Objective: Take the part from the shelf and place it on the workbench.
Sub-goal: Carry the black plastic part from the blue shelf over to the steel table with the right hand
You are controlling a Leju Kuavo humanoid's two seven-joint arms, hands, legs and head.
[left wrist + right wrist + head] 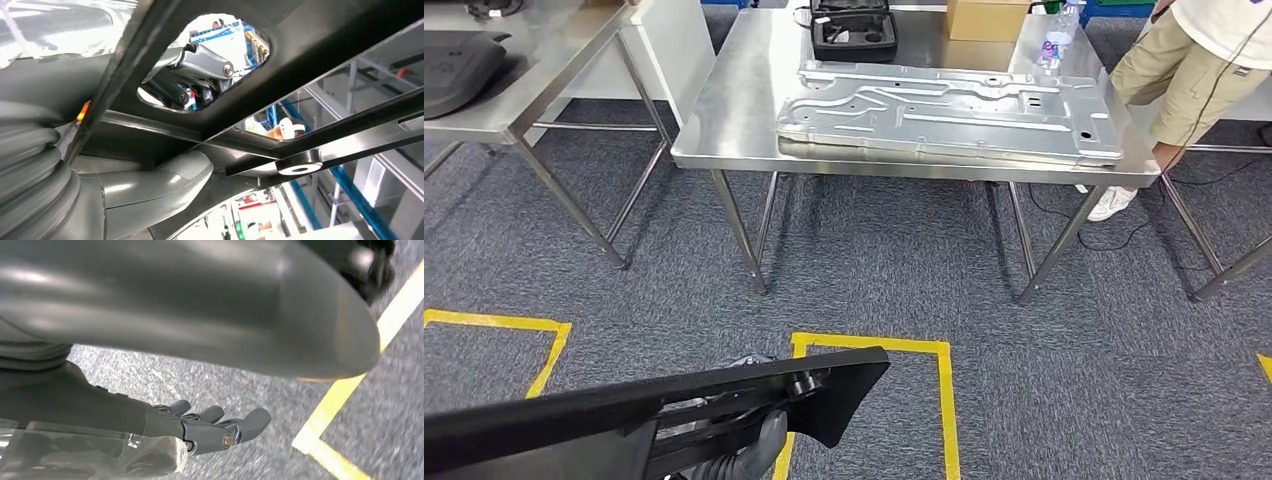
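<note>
One black part (674, 400) atop left hand (150, 180)

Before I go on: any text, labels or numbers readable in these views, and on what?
None can be read.
Bottle on the workbench: coloured label, too small to read.
Cardboard box: no print visible.
Black part held by the left hand: no marking visible.
Metal panel: no marking visible.

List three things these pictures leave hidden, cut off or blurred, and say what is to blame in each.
1. Black part, head view: its near end is cut off by the picture's edge.
2. Left hand, left wrist view: the part hides most of its fingers.
3. Person, head view: upper body cut off by the frame.
</note>
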